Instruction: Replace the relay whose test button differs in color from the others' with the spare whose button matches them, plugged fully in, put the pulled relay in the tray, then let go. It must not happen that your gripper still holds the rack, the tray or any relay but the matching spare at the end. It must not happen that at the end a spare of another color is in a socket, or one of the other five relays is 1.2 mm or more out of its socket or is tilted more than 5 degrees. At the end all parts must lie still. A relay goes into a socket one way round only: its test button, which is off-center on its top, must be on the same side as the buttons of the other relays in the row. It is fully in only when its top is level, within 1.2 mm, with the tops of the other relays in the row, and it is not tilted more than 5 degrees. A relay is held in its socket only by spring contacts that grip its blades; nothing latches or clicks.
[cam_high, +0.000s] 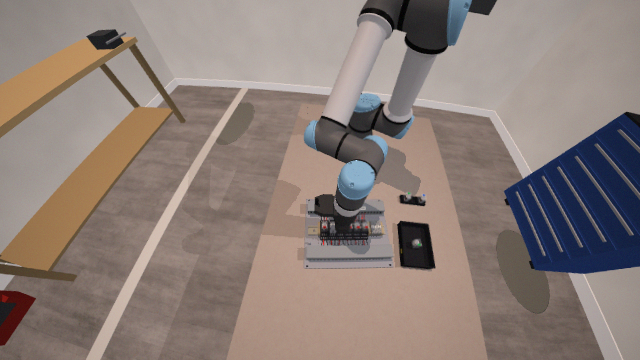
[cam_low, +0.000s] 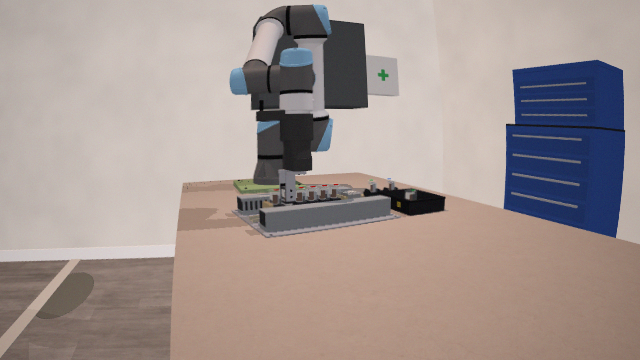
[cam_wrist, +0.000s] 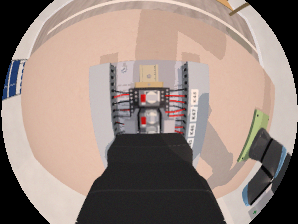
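The spare relay (cam_wrist: 151, 120) with the red test button appears to be the one we have at the second place from the left in the row, its button toward the near side like that of the leftmost relay (cam_high: 324, 227) (cam_low: 275, 198) (cam_wrist: 150, 98). We judge the exchange well advanced: a green-buttoned relay (cam_high: 416, 243) (cam_low: 410, 195) lies in the tray (cam_high: 430, 255) (cam_low: 430, 205), to the right of the panel (cam_high: 350, 264) (cam_low: 270, 235), and we take it for the odd one pulled out. Beyond the tray, on the far side, the spare holder (cam_high: 413, 201) carries a green-buttoned spare (cam_high: 408, 196) (cam_low: 372, 186) and a blue-buttoned spare (cam_high: 423, 198) (cam_low: 390, 184), neither matching the red ones in the row.

What remains, as we see it, is to make sure the relay is pressed fully home, let go, and lift clear without dragging it up. We cannot tell whether its top is level with its neighbors, since the fingers hide its side.

Our gripper (cam_high: 333, 228) (cam_low: 289, 198) (cam_wrist: 149, 115) is clamped on that relay, one finger at its near side and the other at its far side. The arm (cam_high: 356, 180) (cam_low: 296, 75) reaches from the far end of the table, its wrist upright over the left part of the row and the fingers pointing straight down.
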